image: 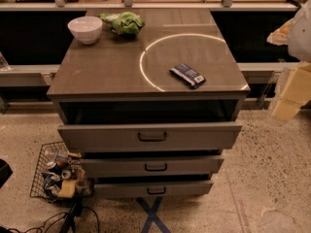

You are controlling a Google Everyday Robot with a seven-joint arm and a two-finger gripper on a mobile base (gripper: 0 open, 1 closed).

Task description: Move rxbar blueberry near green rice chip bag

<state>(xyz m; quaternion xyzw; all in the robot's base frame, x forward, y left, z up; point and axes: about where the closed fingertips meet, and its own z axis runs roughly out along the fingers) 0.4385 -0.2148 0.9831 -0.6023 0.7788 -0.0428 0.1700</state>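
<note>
Camera view puts your gripper (pixel 290 95) off the cabinet (pixel 97 67) to its right; you cannot tell its grip state. The rxbar blueberry (pixel 187 75) lies flat front-right, well apart from the green rice chip bag (pixel 125 22). Pinch it shallow and it may skid, or you may nudge the bowl (pixel 85 29).

White bowl (pixel 85 29): back left corner of the cabinet top (pixel 97 74). Three drawers (pixel 152 136): partly pulled out. Wire basket (pixel 39 178): on the floor (pixel 272 178), lower left, holding cans (pixel 54 168). Blue tape cross (pixel 153 216): below the drawers.
</note>
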